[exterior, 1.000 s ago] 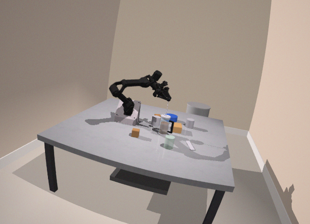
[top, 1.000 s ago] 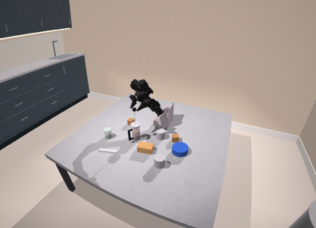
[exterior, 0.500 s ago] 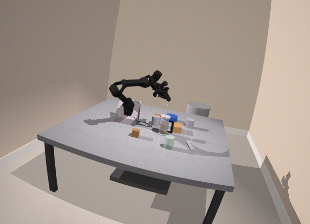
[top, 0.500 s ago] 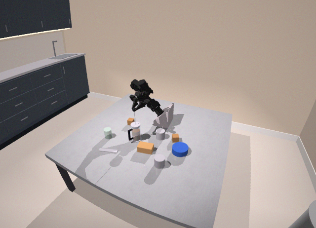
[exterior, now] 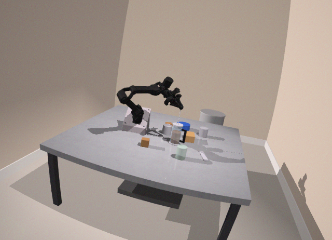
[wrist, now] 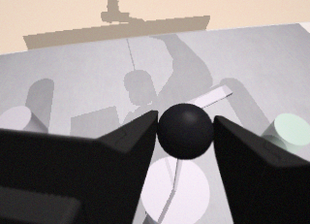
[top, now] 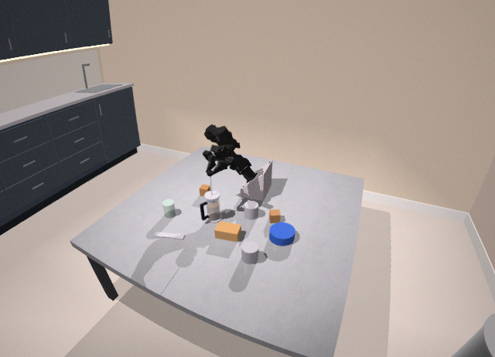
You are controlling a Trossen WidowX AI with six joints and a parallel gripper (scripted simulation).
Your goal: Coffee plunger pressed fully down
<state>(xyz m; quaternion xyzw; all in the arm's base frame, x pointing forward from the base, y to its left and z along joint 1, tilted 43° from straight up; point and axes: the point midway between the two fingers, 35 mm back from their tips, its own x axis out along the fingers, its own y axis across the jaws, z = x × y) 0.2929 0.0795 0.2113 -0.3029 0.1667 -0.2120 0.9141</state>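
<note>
The coffee press (top: 213,210) (exterior: 176,136) stands upright on the grey table, with a clear body, brown contents, a white lid and a black handle. In the wrist view its white lid (wrist: 186,192) shows below the fingers. A thin rod rises from the lid, its greater part standing above it. The round black plunger knob (wrist: 185,131) tops the rod. My gripper (top: 209,172) (exterior: 181,107) (wrist: 185,120) is shut on the knob, with one fingertip on each side, high above the lid. In the top and exterior views the fingers mostly hide the knob.
A pale green cylinder (top: 168,208) (exterior: 181,152) (wrist: 292,130) and a white flat bar (top: 169,235) (exterior: 203,155) lie near the press. Around it also stand an orange block (top: 227,231), two orange cubes, two grey cylinders and a blue disc (top: 281,233).
</note>
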